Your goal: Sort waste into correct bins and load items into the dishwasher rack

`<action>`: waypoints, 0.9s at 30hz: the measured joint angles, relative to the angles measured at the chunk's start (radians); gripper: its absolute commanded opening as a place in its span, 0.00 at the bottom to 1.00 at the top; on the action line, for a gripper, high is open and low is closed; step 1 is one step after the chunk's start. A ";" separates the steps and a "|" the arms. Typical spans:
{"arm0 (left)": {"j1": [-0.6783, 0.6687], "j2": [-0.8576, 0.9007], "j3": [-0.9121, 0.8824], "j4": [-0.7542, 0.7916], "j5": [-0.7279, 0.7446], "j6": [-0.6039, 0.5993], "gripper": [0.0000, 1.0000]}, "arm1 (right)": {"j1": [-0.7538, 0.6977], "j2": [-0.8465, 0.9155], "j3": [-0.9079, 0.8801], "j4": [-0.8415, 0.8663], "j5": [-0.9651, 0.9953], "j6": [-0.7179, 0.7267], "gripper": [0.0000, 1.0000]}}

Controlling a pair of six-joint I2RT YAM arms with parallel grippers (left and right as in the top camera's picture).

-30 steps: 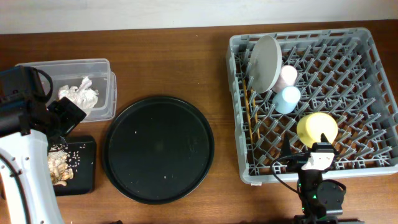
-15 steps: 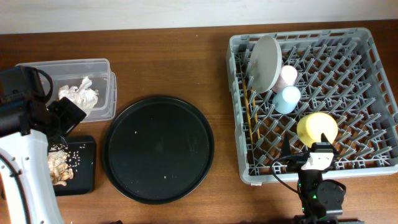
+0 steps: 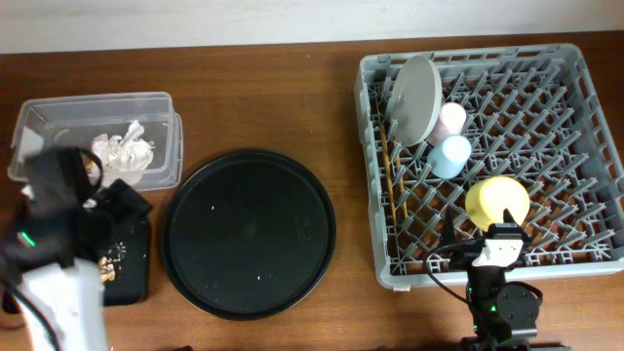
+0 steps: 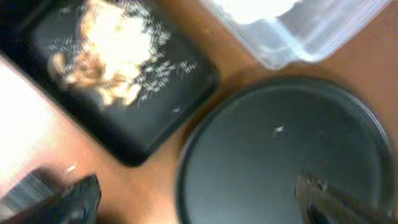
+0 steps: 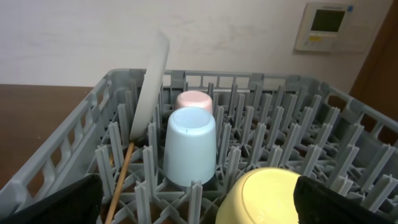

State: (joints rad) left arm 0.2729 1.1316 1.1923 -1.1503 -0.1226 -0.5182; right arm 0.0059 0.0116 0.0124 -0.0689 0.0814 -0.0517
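The grey dishwasher rack (image 3: 585, 146) holds the round grey-white plate (image 3: 416, 97) on edge, the pink cup (image 3: 452, 118), the light blue cup (image 3: 450, 156), the yellow-green bowl (image 3: 497, 201) and the wooden chopsticks (image 3: 390, 185). The clear box (image 3: 58, 117) holds the white napkins (image 3: 125, 149). The shallow black tray (image 4: 155, 106) holds food scraps (image 4: 109, 53). My left gripper (image 4: 196, 202) is open and empty, above the gap between that tray and the round tray. My right gripper (image 5: 199, 208) is open and empty at the rack's front edge, facing the blue cup (image 5: 189, 146) and the bowl (image 5: 267, 199).
The large round black tray (image 3: 249, 234) lies between the bins and the rack, with a few crumbs on it. The left arm (image 3: 58, 263) covers part of the shallow black tray (image 3: 132, 268). A thermostat (image 5: 326, 25) hangs on the wall behind the rack.
My left arm has swung toward the table's front, partly off the clear box, and shows blurred. The right arm and the things in the rack have not moved.
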 measured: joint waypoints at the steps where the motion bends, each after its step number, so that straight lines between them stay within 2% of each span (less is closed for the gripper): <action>1: -0.037 -0.076 -0.131 0.101 0.016 0.028 0.99 | 0.000 -0.001 0.000 0.000 0.000 -0.001 0.98; 3: -0.112 -0.222 -0.407 0.422 0.043 0.089 0.99 | -0.001 0.000 0.001 -0.002 0.001 -0.002 0.98; 4: -0.130 -0.261 -0.474 0.495 0.050 0.098 0.99 | -0.001 -0.001 0.001 0.000 0.002 -0.001 0.98; 5: -0.153 -0.345 -0.620 0.713 0.054 0.110 0.99 | -0.001 0.000 0.002 -0.002 0.001 -0.001 0.98; 6: -0.175 -0.474 -0.794 0.838 0.064 0.119 0.99 | -0.001 -0.001 0.002 -0.003 0.000 -0.001 0.98; 8: -0.177 -0.572 -0.950 1.012 0.067 0.129 0.99 | -0.001 0.000 0.002 -0.002 0.001 -0.001 0.98; 10: -0.177 -0.711 -1.083 1.113 0.075 0.134 0.99 | -0.001 0.000 0.002 -0.003 0.001 0.000 0.99; 18: -0.193 -1.045 -1.151 1.137 0.090 0.161 0.99 | -0.001 0.000 0.002 -0.002 0.001 -0.002 0.98; 27: -0.240 -1.115 -1.174 1.067 0.094 0.298 0.99 | -0.001 0.000 0.002 -0.003 0.001 -0.001 0.98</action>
State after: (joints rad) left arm 0.0326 0.0166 0.0185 -0.0834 -0.0284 -0.2203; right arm 0.0051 0.0120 0.0139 -0.0715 0.0822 -0.0525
